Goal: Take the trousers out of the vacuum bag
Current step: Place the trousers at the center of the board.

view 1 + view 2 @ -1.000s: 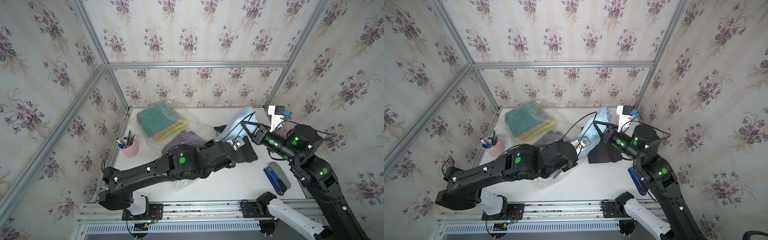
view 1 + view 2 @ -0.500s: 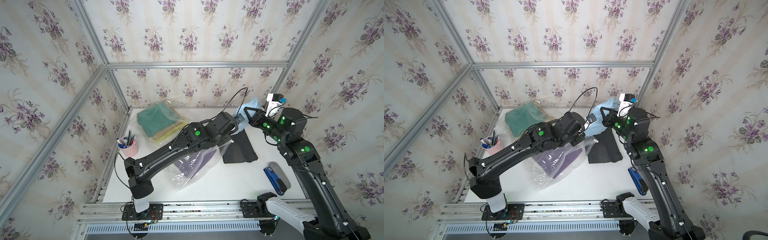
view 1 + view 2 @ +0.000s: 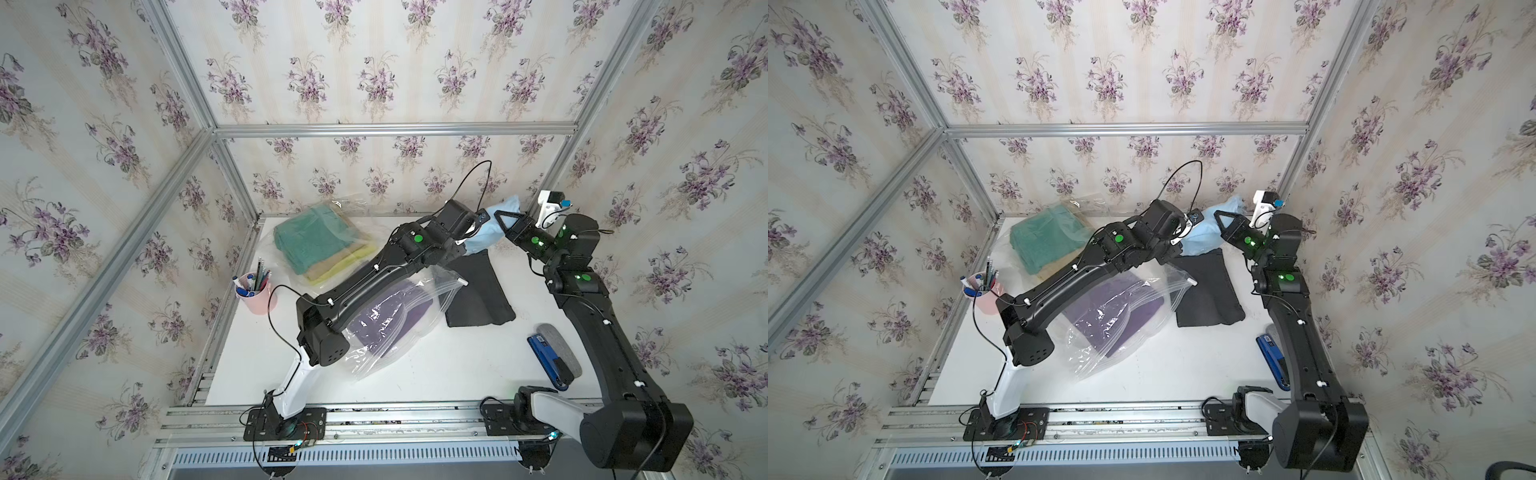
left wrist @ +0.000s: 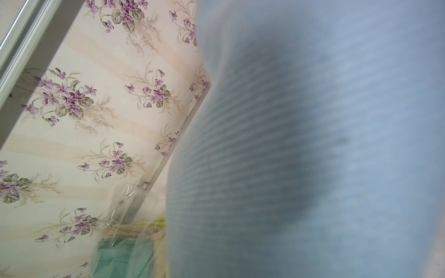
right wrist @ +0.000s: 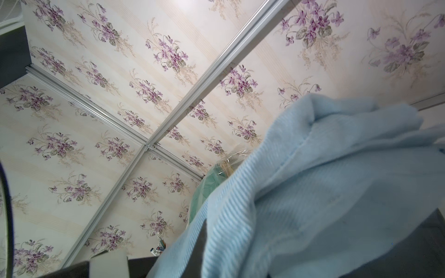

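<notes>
**Tool state.** The left tool [image 3: 477, 223] and the right tool [image 3: 498, 216] face each other with their tips near together, raised above the far right part of the tabletop [image 3: 436, 374]. Both are closed on the light blue trousers [image 3: 488, 239], which bunch between them, lifted clear of the tabletop. In the left wrist view the cloth fills most of the frame, out of focus, and hides the jaws. In the right wrist view it drapes across the tool.

**Task items.** Below the tools, toward the arm bases, the dark grey trousers [image 3: 478, 295] lie flat on the tabletop. The vacuum bag [image 3: 374, 361] lies just beside them on the left tool's side, under the left arm. The purple trousers [image 3: 390, 316] are inside it.
</notes>
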Available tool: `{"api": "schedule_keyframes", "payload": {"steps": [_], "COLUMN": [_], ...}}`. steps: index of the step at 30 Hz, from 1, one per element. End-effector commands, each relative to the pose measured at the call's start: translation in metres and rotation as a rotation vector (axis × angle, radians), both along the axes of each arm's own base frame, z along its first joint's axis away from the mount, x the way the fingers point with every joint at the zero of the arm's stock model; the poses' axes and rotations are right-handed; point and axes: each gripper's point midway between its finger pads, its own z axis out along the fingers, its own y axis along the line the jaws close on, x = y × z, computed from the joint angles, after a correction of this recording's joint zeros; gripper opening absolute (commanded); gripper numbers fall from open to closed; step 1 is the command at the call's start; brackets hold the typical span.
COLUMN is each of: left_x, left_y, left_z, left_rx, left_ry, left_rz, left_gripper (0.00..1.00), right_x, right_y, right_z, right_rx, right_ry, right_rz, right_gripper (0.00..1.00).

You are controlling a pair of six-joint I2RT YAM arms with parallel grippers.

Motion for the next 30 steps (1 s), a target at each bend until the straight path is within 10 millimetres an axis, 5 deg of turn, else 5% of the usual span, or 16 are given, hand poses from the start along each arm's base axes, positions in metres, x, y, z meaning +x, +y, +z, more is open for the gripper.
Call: {"api": "schedule_keyframes", "payload": {"steps": [1, 19, 30], "left_x": [0.023, 0.060, 0.037], "left_y": [-0.012, -0.030, -0.035], "left_z": [0.022, -0.042, -0.086], "left_rx": [-0.068, -0.053, -0.051], "left_ry": [-0.103, -0.068, 0.081], "left_rz": [-0.005, 0.031, 0.037], "left_gripper": [0.11, 0.13, 0.13], "right_x": [-0.003, 0.033, 0.015], "right_y": [0.013, -0.009, -0.032], "right_z": [0.032, -0.055, -0.120], "right_rx": [0.039, 0.074, 0.142], "right_ry": [-0.167, -0.126, -0.023], "right_rz": [0.121, 0.155, 0.135], "right_gripper": [0.00, 0.00, 0.00]}}
